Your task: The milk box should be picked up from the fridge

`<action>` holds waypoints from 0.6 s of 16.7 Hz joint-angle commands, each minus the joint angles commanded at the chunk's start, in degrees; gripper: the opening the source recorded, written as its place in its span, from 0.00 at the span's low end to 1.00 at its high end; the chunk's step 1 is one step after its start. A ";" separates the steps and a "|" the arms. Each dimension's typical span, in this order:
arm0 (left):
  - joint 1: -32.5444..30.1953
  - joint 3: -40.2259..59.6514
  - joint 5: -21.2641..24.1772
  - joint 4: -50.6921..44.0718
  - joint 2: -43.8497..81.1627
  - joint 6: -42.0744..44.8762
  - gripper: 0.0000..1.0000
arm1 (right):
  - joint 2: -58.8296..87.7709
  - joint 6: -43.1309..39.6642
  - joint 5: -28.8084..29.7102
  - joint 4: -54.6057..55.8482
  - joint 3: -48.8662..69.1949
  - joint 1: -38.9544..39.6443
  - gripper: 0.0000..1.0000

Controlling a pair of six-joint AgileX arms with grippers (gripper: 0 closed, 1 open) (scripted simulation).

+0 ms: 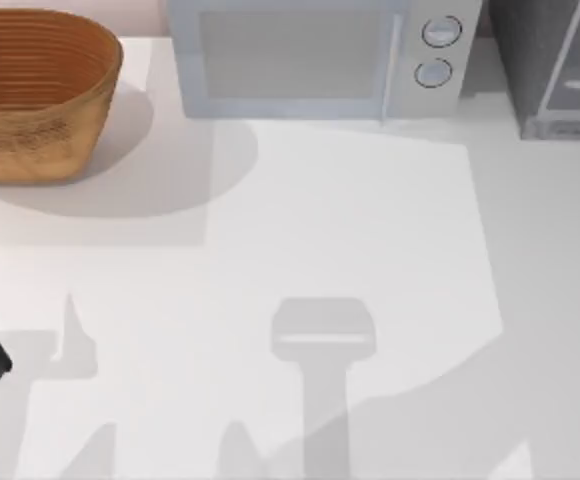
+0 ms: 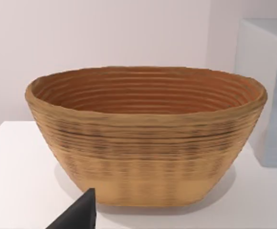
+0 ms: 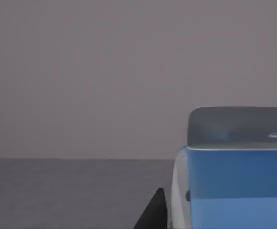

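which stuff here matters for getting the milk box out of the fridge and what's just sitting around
Part of the job:
- fridge, top view's far right corner
- milk box, close up in the right wrist view
- right gripper

Just sitting around:
- wicker basket, far left
- microwave, middle back
- left gripper, parked facing the basket

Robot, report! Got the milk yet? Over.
Left pincer parked, facing basket. Right pincer close beside milk box, grip unclear. Nothing seen in the way.

— Where can my pincers pass?
— The counter (image 1: 370, 230) lies open across its middle and front. Along the back stand the basket (image 1: 30, 90) at left, the microwave (image 1: 310, 55) in the centre, and the fridge (image 1: 555, 65) at right.
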 joint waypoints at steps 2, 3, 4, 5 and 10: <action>0.00 0.00 0.00 0.00 0.00 0.00 1.00 | -2.82 0.06 -0.78 2.76 -6.50 -0.74 0.00; 0.00 0.00 0.00 0.00 0.00 0.00 1.00 | -4.31 0.13 -1.26 4.16 -9.97 -1.06 0.00; 0.00 0.00 0.00 0.00 0.00 0.00 1.00 | -5.80 0.21 -1.74 5.54 -13.21 -1.35 0.00; 0.00 0.00 0.00 0.00 0.00 0.00 1.00 | -7.17 0.28 -2.20 6.85 -15.96 -1.61 0.00; 0.00 0.00 0.00 0.00 0.00 0.00 1.00 | -9.93 0.40 -3.20 9.89 -20.83 -2.19 0.00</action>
